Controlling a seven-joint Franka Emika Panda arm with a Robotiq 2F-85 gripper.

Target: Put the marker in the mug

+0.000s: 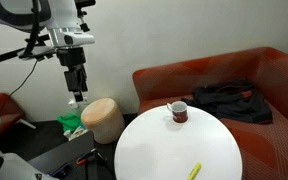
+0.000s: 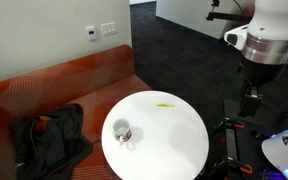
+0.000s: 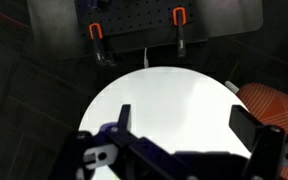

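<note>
The fingers hang wide apart and empty, raised beside the worktop; the marker lies flat on it, well apart from the upright mug

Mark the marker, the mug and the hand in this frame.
marker [image 1: 194, 171]: in an exterior view, middle of its yellow-green shaft.
mug [image 1: 179, 115]: in an exterior view, dark red outer wall.
hand [image 1: 75, 98]: in an exterior view, midway between its fingertips.

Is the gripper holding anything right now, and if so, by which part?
Nothing. The gripper is open with nothing between its fingers, and the marker lies on the table, apart from it.
</note>
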